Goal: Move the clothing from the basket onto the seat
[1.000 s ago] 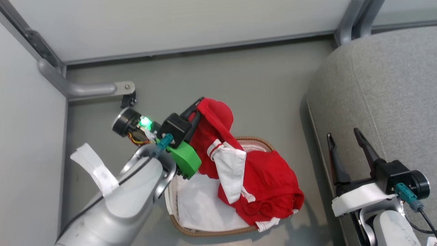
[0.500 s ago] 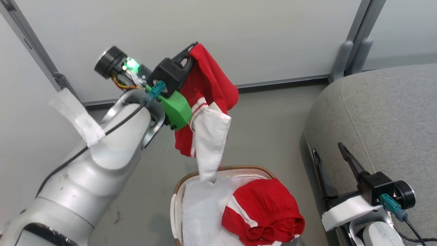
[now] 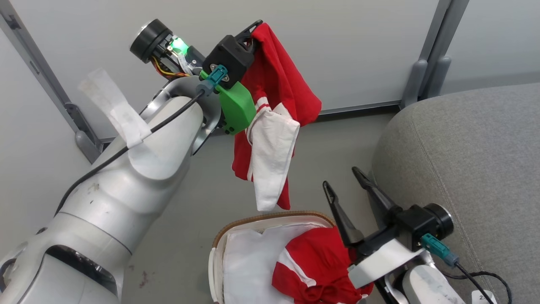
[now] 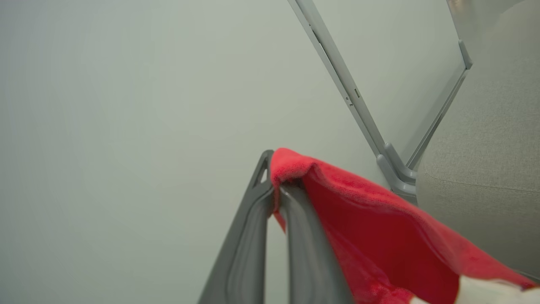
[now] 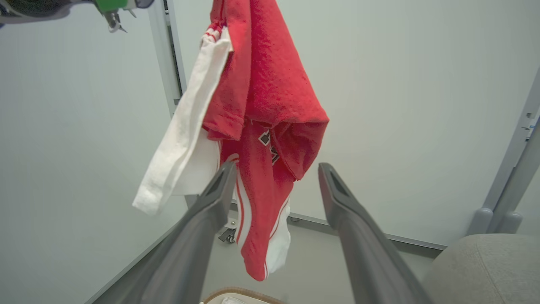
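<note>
My left gripper (image 3: 253, 31) is raised high against the wall panel, shut on the top edge of one red and white garment (image 3: 278, 88). That garment hangs free above the basket (image 3: 270, 216). In the left wrist view the fingers (image 4: 253, 219) pinch a red fold (image 4: 379, 236). A second red garment (image 3: 316, 261) lies in the basket on the white liner (image 3: 249, 261). My right gripper (image 3: 341, 178) stands open beside the basket's right rim with nothing between its fingers. In the right wrist view the right gripper (image 5: 277, 166) points up at the hanging garment (image 5: 261, 84). The grey seat (image 3: 464, 147) is to the right.
Grey wall panels with metal posts (image 3: 422, 76) close off the back and left. Grey floor (image 3: 202, 190) lies between the wall and the basket. A black cable (image 3: 485, 274) trails over the seat near my right wrist.
My left gripper has lifted the garment clear out of the basket and up. The right gripper has moved left toward the basket. The head view has also tilted up.
</note>
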### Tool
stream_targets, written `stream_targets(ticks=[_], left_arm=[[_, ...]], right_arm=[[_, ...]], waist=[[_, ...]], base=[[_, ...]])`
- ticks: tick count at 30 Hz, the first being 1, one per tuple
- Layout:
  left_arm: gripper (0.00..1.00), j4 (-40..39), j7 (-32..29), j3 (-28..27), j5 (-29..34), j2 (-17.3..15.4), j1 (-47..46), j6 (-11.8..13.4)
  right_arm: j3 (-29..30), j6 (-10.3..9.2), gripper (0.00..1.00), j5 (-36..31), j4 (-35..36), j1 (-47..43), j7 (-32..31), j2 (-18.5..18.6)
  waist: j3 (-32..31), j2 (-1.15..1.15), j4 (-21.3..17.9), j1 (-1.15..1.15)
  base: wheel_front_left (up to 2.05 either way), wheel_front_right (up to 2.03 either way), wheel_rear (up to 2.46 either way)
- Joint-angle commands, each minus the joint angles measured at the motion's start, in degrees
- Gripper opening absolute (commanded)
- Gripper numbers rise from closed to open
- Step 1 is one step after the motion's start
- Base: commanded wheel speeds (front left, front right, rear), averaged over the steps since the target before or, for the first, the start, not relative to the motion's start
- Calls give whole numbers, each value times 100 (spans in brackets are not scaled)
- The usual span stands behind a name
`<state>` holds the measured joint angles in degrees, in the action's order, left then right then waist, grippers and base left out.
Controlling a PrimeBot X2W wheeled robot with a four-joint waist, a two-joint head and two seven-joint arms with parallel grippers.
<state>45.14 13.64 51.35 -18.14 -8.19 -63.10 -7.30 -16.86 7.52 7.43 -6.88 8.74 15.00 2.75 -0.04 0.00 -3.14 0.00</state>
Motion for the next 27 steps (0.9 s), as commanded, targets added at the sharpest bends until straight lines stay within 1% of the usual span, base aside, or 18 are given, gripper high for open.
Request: stream_targets(ticks=[1, 6, 9, 11, 21, 24, 27], left_arm=[[0, 41, 30, 27, -76, 67, -91, -14], [0, 106, 62, 158, -170, 210, -82, -16], [0, 143, 63, 259, -181, 293, -143, -18], [0, 130, 64, 331, -197, 353, -177, -20], [0, -74, -59, 680, -449, 513, -379, -15], [0, -122, -69, 747, -520, 526, -410, -15], [0, -157, -67, 809, -572, 530, -418, 1]], right_arm=[[-214, -6, 100, 234, 70, 76, 29, 25], [-720, -6, 100, 710, 270, 200, 28, 27], [-796, -6, 100, 856, 261, 323, 28, 28], [-804, -6, 100, 838, 174, 453, 29, 24], [-719, -6, 100, 851, -525, 1222, 29, 25], [-650, -6, 100, 772, -853, 1422, 28, 25], [-706, -6, 100, 813, -1150, 1590, 28, 22]], waist=[[-21, 0, -5, 0], [-74, 0, 11, 0], [-102, 0, 24, 0], [-118, 0, 53, 0], [-166, 0, 275, 0], [-172, 0, 322, 0], [-173, 0, 363, 0]], base=[[0, 0, 0], [0, 0, 0], [0, 0, 0], [0, 0, 0], [0, 0, 0], [0, 0, 0], [0, 0, 0]])
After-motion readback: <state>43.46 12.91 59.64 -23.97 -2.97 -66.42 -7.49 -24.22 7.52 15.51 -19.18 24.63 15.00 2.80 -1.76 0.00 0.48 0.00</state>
